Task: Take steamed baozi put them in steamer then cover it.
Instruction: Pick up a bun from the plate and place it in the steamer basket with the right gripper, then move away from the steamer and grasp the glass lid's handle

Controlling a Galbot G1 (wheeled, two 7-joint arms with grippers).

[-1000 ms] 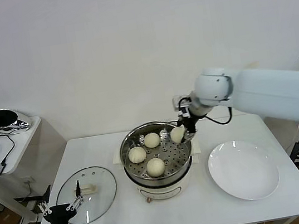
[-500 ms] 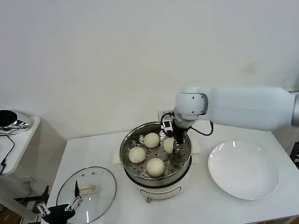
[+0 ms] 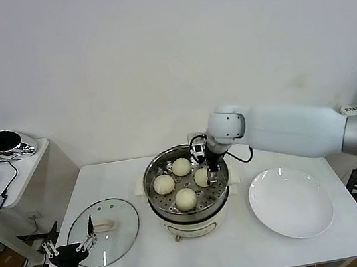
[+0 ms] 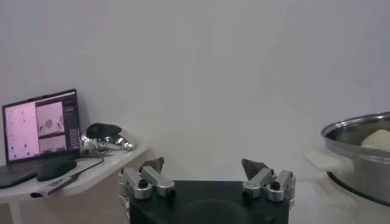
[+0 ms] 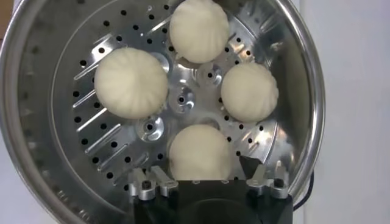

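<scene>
Left hand (image 3: 68, 249) idle, fingers apart, beside the cover (image 3: 103, 231) on the desk (image 3: 249, 244); four baozi (image 3: 185, 198) in the steamer (image 3: 156, 197); right hand (image 3: 206, 177) spread around the last: lift yours straight up.

My right tool (image 3: 208, 169) has swung in from the far right rim of the steamer (image 3: 151, 184) and come down inside the basket. A second ago it carried the fourth baozi (image 3: 202, 177) pinched and hanging above the rim; now that bun sits on the perforated floor beside the other three (image 3: 185, 199), and my fingers (image 5: 262, 176) have spread wide to either side of it. My arm has pulled in closer over the pot.
</scene>
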